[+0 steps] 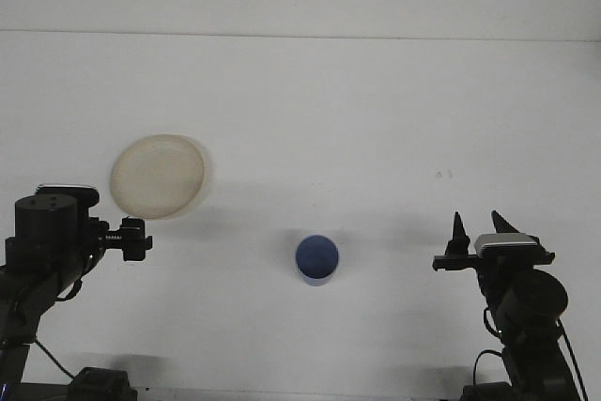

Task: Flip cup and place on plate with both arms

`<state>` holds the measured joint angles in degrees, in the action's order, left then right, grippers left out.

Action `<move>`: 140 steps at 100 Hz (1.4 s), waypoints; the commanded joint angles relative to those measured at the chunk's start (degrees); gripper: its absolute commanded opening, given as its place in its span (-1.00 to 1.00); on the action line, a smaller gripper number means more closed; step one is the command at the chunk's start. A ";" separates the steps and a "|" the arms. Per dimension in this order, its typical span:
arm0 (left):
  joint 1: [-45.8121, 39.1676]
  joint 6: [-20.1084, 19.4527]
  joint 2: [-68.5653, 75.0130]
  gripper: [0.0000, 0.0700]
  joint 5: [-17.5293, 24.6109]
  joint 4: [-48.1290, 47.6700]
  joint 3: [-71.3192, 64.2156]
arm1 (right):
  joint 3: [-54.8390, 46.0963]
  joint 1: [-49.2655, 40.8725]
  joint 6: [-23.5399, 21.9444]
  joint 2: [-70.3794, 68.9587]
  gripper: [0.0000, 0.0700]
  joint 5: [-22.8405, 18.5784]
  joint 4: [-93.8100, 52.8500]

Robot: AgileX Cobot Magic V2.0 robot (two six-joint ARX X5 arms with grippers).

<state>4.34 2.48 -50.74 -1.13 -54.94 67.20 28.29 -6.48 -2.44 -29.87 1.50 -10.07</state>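
The left gripper, finger spacing indeterminate, sits just below the beige plate. The blue cup stands on the white table, between both arms. The right gripper has its fingers apart. Recommended: approach the cup squarely and grip its wall before flipping.

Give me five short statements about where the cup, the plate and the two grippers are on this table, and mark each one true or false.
1. The blue cup stands on the plate. False: it stands on the bare table, apart from the plate.
2. The plate lies left of the cup. True.
3. The right gripper holds the cup. False: it is open, well right of the cup.
4. The left gripper is just below the plate. True.
5. Two cups are on the table. False: only one.
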 commanded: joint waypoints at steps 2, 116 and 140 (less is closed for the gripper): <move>0.76 -0.28 -1.44 0.44 1.33 -0.55 1.01 | 0.24 -0.20 -0.76 -0.15 0.16 0.02 0.63; 40.15 4.17 -46.84 0.44 7.85 3.76 23.08 | 0.24 -0.20 -0.76 -0.15 0.16 0.00 0.63; 42.47 4.02 -52.43 0.44 7.82 4.11 23.08 | 0.24 -0.20 -0.76 -0.17 0.16 0.00 0.63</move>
<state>46.04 6.81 -101.06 6.39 -50.92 88.97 28.29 -6.48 -2.44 -29.87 1.50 -10.04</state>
